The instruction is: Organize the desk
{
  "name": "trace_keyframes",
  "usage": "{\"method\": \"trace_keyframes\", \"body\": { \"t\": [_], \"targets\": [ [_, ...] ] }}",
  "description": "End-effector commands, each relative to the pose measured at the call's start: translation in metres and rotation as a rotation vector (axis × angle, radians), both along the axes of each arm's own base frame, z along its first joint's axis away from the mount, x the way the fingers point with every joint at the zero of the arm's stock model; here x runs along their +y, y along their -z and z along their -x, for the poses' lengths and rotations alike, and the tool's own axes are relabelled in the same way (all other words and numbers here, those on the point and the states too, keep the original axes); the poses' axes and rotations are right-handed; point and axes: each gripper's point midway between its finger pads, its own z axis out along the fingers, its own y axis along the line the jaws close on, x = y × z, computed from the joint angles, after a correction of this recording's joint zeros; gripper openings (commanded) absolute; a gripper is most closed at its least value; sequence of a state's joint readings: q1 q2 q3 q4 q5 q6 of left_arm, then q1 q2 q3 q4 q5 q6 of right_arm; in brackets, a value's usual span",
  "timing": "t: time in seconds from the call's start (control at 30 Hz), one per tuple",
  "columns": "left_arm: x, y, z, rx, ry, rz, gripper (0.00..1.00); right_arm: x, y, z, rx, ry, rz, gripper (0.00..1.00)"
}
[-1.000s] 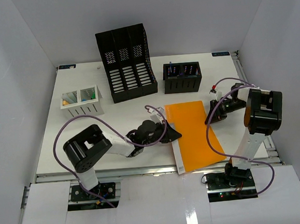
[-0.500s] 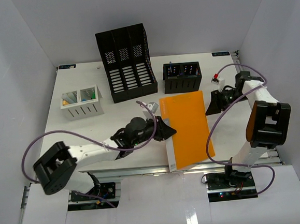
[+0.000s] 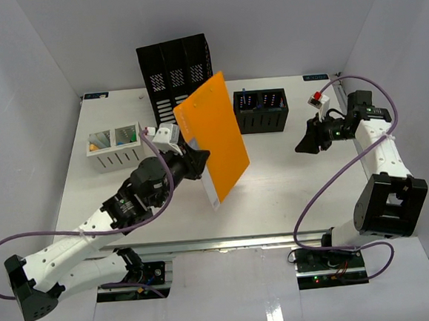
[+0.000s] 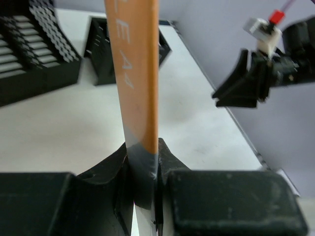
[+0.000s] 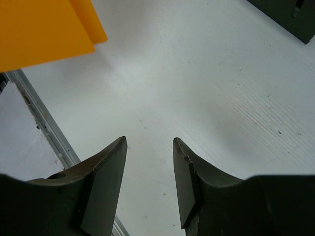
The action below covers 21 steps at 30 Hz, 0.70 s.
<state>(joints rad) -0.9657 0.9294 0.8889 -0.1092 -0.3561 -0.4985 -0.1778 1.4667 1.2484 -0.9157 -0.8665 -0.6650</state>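
An orange folder (image 3: 214, 138) stands lifted and tilted above the middle of the white desk (image 3: 290, 177). My left gripper (image 3: 197, 162) is shut on its left edge; in the left wrist view the folder (image 4: 135, 73) rises edge-on from between the closed jaws (image 4: 145, 162). My right gripper (image 3: 306, 140) hovers over the right side of the desk, open and holding nothing. In the right wrist view its fingers (image 5: 110, 162) frame bare desk (image 5: 206, 93), with a corner of the folder (image 5: 44, 29) at the upper left.
A tall black file rack (image 3: 174, 74) stands at the back, partly behind the folder. A black pen organizer (image 3: 260, 111) sits to its right. A white two-bin organizer (image 3: 115, 146) is at the left. The silver rail (image 3: 221, 242) runs along the desk's front edge.
My left arm has lifted the orange folder off the desk and swung it up and back-left, now tilted upright. The right gripper let go, opened and rose.
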Motion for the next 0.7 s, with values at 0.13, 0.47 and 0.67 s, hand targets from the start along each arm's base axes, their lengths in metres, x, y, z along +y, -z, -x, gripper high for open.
{"method": "trace_keyframes", "body": {
  "t": [0.13,0.47,0.67],
  "targets": [
    [0.052,-0.084,-0.059,-0.177,-0.244,-0.126,0.00,0.026,0.017,0.008,0.001,-0.035,-0.051,0.48],
    [0.094,-0.100,-0.168,-0.217,-0.434,-0.263,0.00,0.055,0.040,0.018,0.035,-0.074,-0.095,0.48],
    [0.095,-0.095,-0.210,-0.239,-0.446,-0.259,0.00,0.056,0.036,0.019,0.010,-0.075,-0.096,0.48]
  ]
}}
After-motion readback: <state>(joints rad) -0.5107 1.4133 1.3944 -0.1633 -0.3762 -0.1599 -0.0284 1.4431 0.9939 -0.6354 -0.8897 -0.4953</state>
